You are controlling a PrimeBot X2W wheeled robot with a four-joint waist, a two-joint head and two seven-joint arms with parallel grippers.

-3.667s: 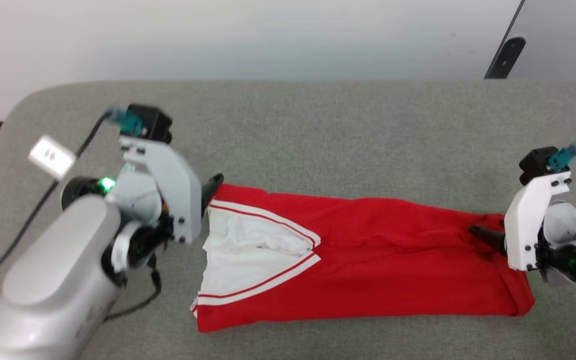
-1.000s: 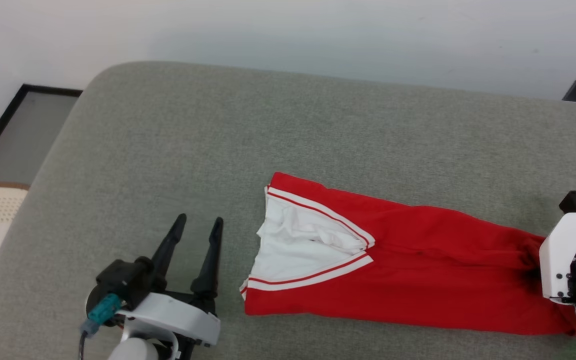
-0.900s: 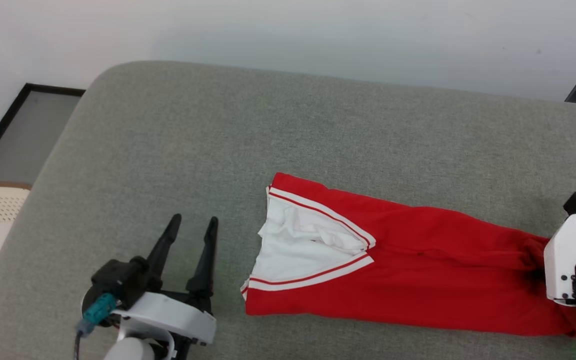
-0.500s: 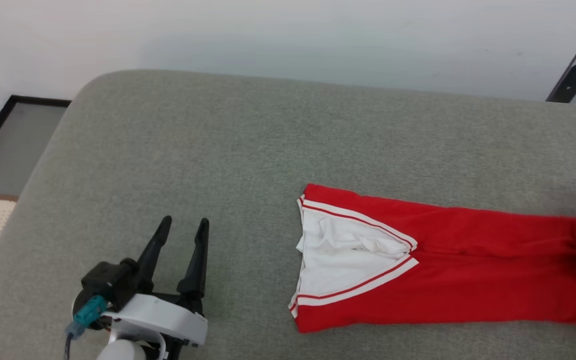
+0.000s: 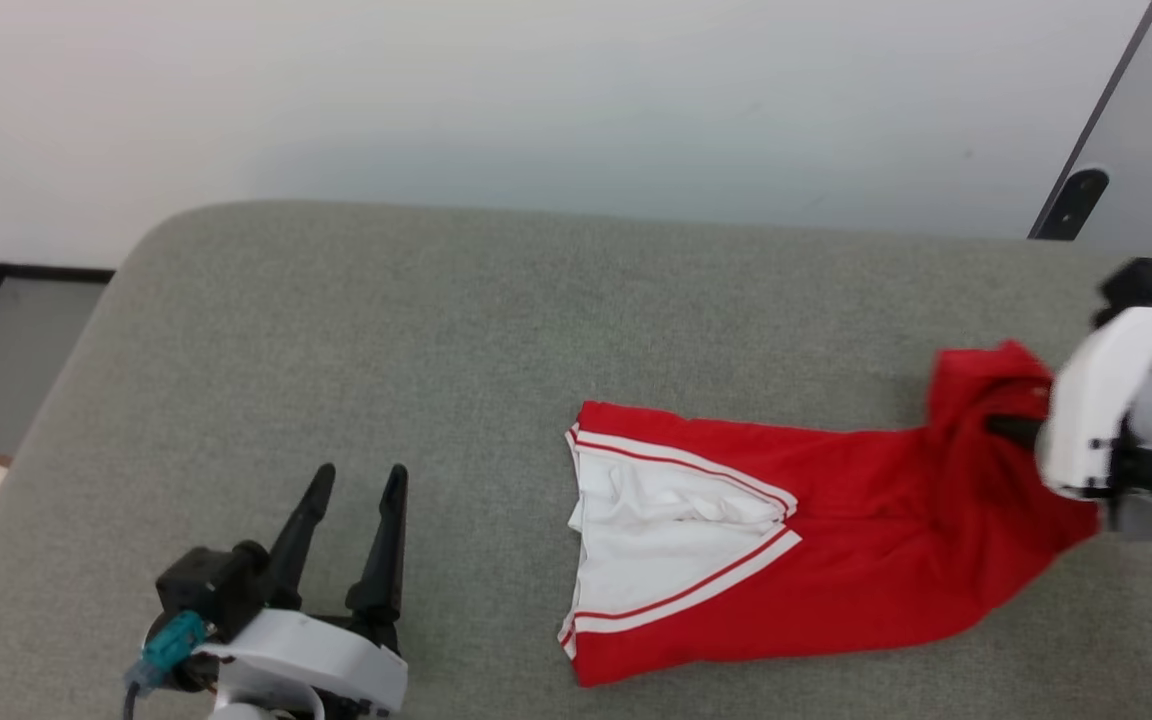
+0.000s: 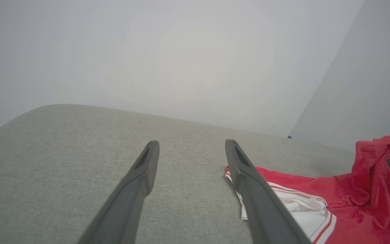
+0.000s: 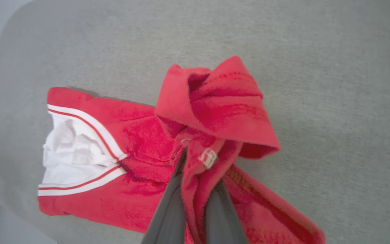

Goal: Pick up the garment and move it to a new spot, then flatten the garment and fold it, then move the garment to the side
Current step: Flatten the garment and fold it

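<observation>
Grey bench (image 5: 436, 330), red garment (image 5: 866, 560) lying across its right half.
My right hand (image 7: 198, 169) is pinched on the garment's bunched red end, held off the bench; my left hand (image 5: 358, 472), well apart, stands wide open and empty.

The garment (image 5: 836, 560) lies on the right half of the table (image 5: 436, 330), its right end raised off it in the right tool (image 5: 1006, 428), the left tool (image 5: 360, 472) well apart to its left.

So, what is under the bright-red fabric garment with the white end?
The grey padded surface lies under the garment. The right gripper pinches the raised red end; what is beneath that bunch is hidden.
</observation>
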